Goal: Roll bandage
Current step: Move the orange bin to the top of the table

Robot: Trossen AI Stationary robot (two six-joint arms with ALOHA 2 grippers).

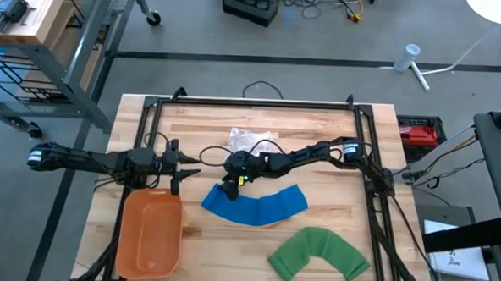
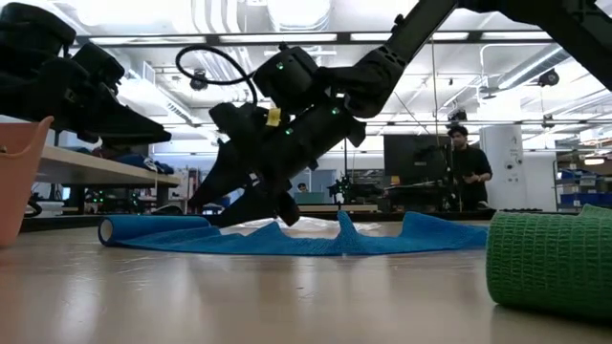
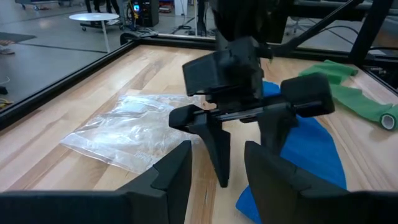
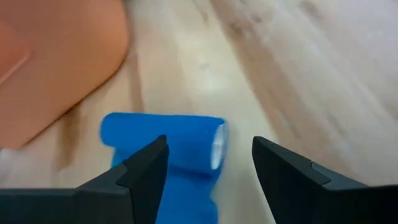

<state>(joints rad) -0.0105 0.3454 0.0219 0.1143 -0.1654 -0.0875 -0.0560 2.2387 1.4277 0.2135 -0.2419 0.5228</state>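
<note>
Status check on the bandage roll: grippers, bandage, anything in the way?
Right gripper open over rolled end of flat blue bandage strip. Left gripper open, waiting beside. Clear plastic bag and orange bin nearby, not blocking.

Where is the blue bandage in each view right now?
High view: blue bandage at table centre, curved, under the right tool.
Low view: a flat strip across the table, rolled end at the picture's left.
Left wrist view: behind the right tool.
Right wrist view: rolled end ahead of the open fingers.
Shared landmark: the orange bin.
</note>
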